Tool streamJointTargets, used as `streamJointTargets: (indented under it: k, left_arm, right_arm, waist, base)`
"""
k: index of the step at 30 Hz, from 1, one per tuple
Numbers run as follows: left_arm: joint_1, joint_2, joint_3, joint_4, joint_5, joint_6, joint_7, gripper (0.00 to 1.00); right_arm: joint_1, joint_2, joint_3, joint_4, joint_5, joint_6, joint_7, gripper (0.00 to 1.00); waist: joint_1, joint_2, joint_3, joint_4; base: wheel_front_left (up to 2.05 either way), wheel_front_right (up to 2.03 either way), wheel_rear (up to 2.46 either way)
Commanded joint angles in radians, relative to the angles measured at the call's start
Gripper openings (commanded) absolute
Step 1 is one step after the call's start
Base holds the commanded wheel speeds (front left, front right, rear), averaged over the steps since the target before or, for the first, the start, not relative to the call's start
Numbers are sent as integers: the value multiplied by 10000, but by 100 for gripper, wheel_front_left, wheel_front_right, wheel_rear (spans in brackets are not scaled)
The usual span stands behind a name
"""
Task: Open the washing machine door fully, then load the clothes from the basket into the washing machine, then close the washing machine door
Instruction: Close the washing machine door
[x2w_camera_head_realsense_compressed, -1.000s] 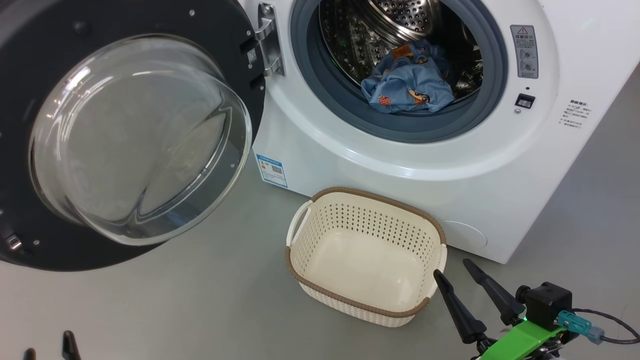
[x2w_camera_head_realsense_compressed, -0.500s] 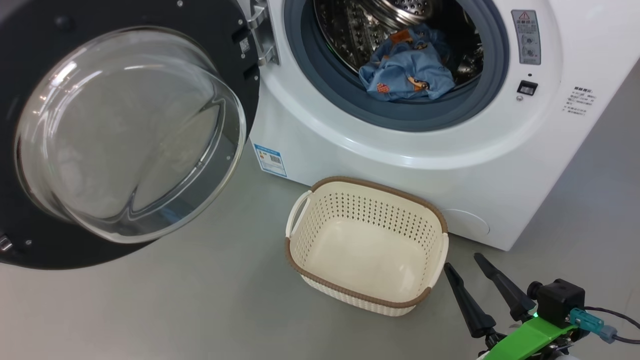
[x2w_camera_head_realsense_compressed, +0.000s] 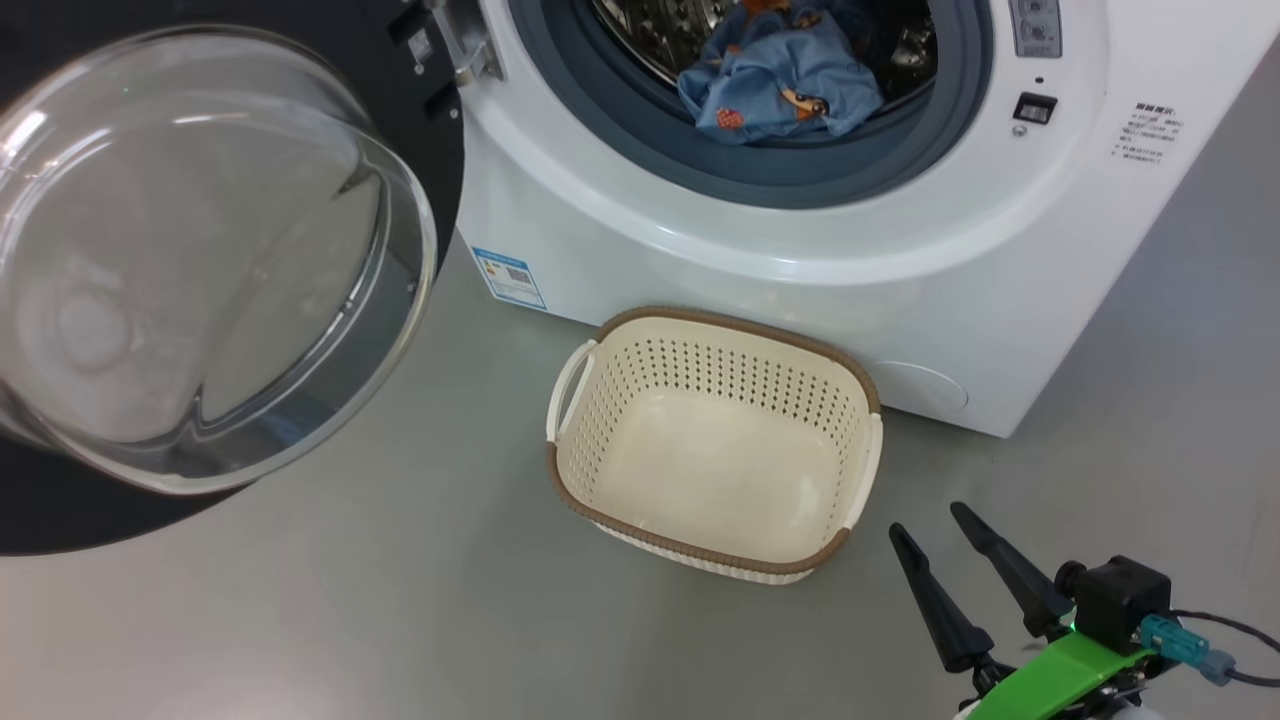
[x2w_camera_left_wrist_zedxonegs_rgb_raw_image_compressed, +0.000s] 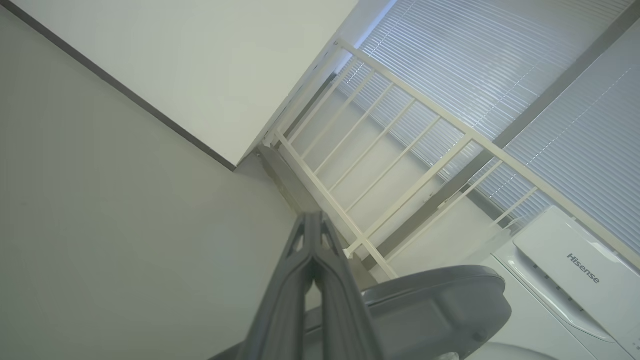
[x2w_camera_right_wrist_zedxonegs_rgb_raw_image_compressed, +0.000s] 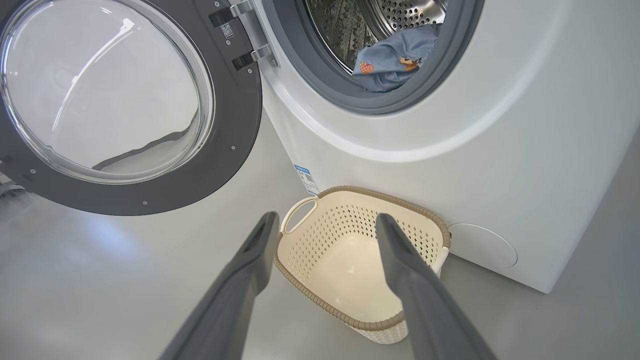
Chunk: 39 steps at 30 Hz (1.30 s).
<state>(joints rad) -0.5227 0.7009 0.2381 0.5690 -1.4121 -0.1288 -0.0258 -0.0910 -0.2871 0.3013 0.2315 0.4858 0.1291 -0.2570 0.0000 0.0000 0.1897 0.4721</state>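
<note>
The door (x2w_camera_head_realsense_compressed: 200, 260) fills the left; at top centre the washing machine (x2w_camera_head_realsense_compressed: 760, 250) mouth stands unblocked, the basket (x2w_camera_head_realsense_compressed: 720, 372) below.

One washing machine (x2w_camera_head_realsense_compressed: 800, 260), one round door (x2w_camera_head_realsense_compressed: 200, 260), one basket (x2w_camera_head_realsense_compressed: 720, 372), one heap of clothes (x2w_camera_head_realsense_compressed: 780, 92)

Door (x2w_camera_head_realsense_compressed: 200, 260) w/ glossy glass, basket (x2w_camera_head_realsense_compressed: 720, 375) perforated plastic, clothes (x2w_camera_head_realsense_compressed: 780, 85) soft cloth.
</note>
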Motion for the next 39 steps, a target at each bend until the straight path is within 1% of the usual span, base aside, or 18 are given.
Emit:
streamJointTargets:
  k: [1,2,4,7,11,14,22,27,39]
  left_arm:
    - [-457,862,239,49,-268,-19,404,0]
    - [-583,923,182,216,-551,-19,801,0]
    - [-719,1127,-10,587,-861,-19,1539,0]
    - [-909,1286,-218,1055,-1242,-19,2485,0]
    - [-1091,1434,-378,1547,-1489,-19,3286,0]
    - [-1137,1477,-533,1650,-1587,-19,3829,0]
    - [-1086,1324,-803,1480,-1658,-19,4513,0]
    - [-983,1214,-905,1347,-1657,-19,4712,0]
    - [-637,1126,-1144,787,-1891,-19,5926,0]
  right_arm:
    - [-294,-112,140,-262,-67,16,-48,100]
    - [-310,-134,126,-265,-77,16,-48,100]
    - [-338,-176,106,-279,-95,16,-48,100]
    - [-371,-237,90,-290,-121,16,-48,100]
    - [-441,-282,101,-298,-154,16,-48,100]
    - [-467,-298,112,-284,-164,16,-48,100]
    - [-518,-323,135,-258,-174,16,-48,100]
    - [-464,-325,108,-242,-144,16,-48,100]
    - [-269,-169,62,-242,-97,16,-48,100]
  waist:
    - [0,0,187,-124]
    - [0,0,224,-134]
    - [0,0,312,-163]
    - [0,0,418,-188]
    - [0,0,538,-224]
    - [0,0,574,-234]
    - [0,0,605,-255]
    - [0,0,461,-278]
    - [0,0,79,-351]
  base:
    - [0,0,0]
    - [0,0,0]
    - [0,0,0]
    - [0,0,0]
    - [0,0,0]
    - [0,0,0]
    - [0,0,0]
    - [0,0,0]
    - [0,0,0]
